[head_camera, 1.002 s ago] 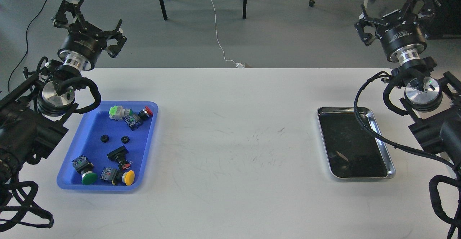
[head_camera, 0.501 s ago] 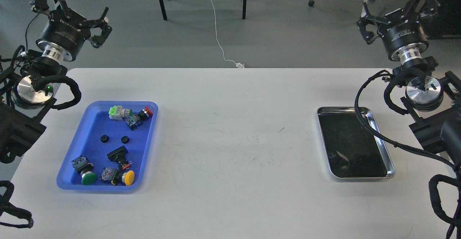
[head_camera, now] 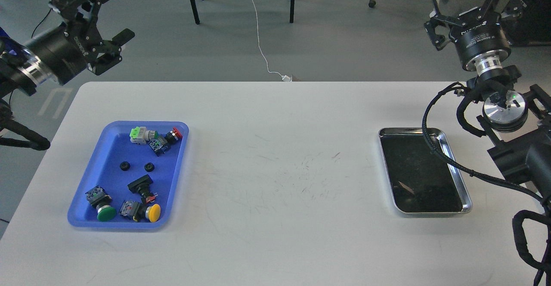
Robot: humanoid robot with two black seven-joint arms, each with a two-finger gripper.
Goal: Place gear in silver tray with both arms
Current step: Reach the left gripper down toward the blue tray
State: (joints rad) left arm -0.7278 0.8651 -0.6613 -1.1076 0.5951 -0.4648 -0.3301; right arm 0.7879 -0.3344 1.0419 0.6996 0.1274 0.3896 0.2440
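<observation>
Both hands hang over the far edge of the tabletop (head_camera: 275, 161), well apart from everything on it. The left hand (head_camera: 103, 23) has its fingers spread and holds nothing; the right hand (head_camera: 473, 8) is likewise released and empty. The silver tray (head_camera: 467, 202) lies near the right edge of the tabletop with nothing in it. A black cable (head_camera: 443, 156) from the right arm droops across its right rim.

The gears appear to be the two small black toothed rings (head_camera: 125, 166) and (head_camera: 149, 166) lying side by side in the middle of the blue tray (head_camera: 77, 217) at the left, among green (head_camera: 105, 212), yellow (head_camera: 153, 212) and red (head_camera: 174, 134) push buttons and a black switch (head_camera: 141, 184). So the task looks barely begun: neither gear is picked yet.

The risks ahead come mostly from size and crowding. The gears are small and flat, so fingers coming down off-centre may push one aside or close on bare plastic. The black switch sits just beside the right gear and could be knocked or caught with it. A handover between the arms in mid-air could drop the gear onto the tabletop, where it may roll. The drooping cable could drag on the tray's rim and shift it as the right arm moves.
</observation>
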